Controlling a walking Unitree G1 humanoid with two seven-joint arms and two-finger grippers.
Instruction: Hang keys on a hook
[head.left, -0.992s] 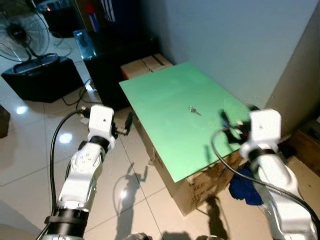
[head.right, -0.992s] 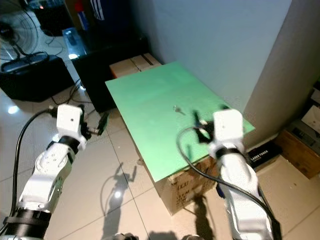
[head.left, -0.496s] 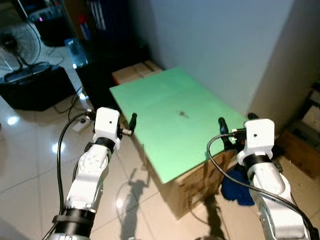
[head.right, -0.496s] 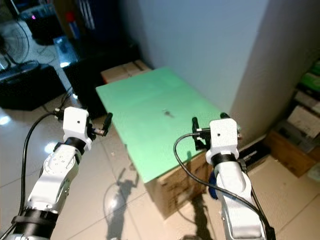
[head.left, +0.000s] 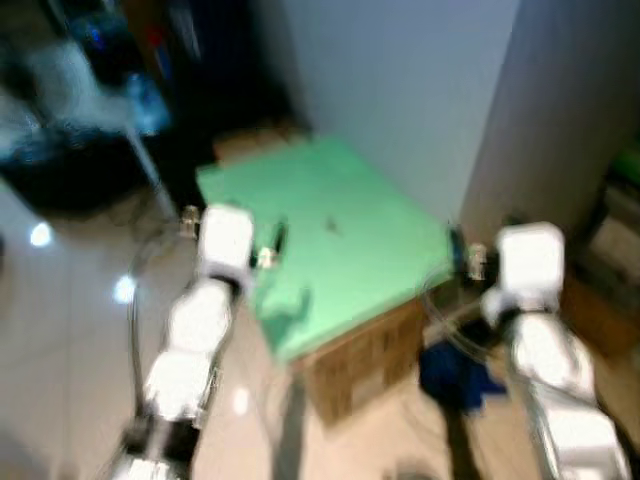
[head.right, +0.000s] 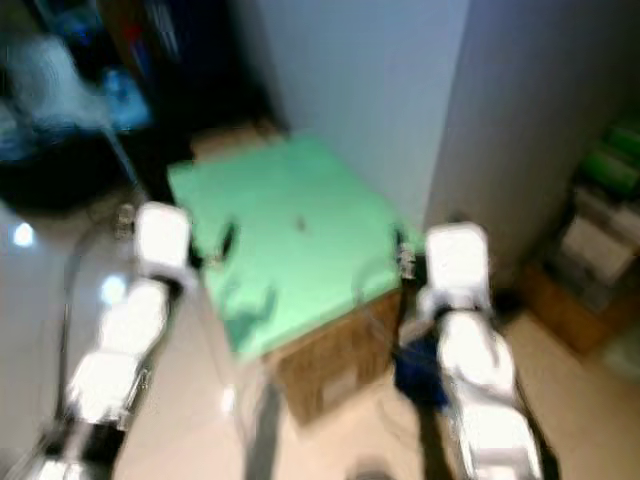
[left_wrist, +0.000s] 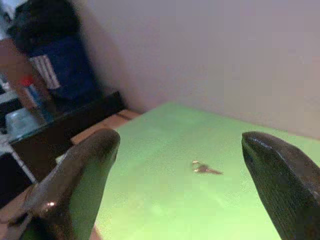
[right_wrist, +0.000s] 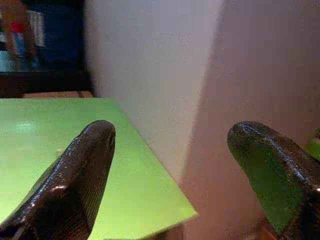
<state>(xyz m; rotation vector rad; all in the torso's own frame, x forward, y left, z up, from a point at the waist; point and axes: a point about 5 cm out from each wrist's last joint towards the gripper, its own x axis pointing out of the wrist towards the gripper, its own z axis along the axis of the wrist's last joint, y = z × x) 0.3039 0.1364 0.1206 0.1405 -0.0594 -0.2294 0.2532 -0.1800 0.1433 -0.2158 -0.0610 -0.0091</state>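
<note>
Left eye view: heavily blurred, unlike the sharp frame half a second ago, so the camera is moving. The green table (head.left: 350, 250) sits nearer the frame centre than before; judged an approach still under way. The keys (head.left: 329, 226) show as a faint dark speck mid-table, untouched.
Left end effector (head.left: 274, 246): raised at the table's near-left edge; its fingers are too smeared here to read.
Right end effector (head.left: 458, 255): raised by the table's right corner, next to the wall (head.left: 400, 90); fingers also smeared.
Right eye view: same scene, same blur. A cardboard box (head.right: 330, 365) carries the green top. No hook can be made out.
Left wrist view: sharp. The two fingers (left_wrist: 75, 185) stand wide apart, nothing between them. The keys (left_wrist: 204, 169) lie flat on the table (left_wrist: 150, 200), well ahead, framed by the gap.
Right wrist view: fingers (right_wrist: 70, 180) spread wide, empty, pointing over the table's corner toward the wall.
Meaning for task: pick-up not yet begun; the left arm looks better lined up on the keys.
</note>
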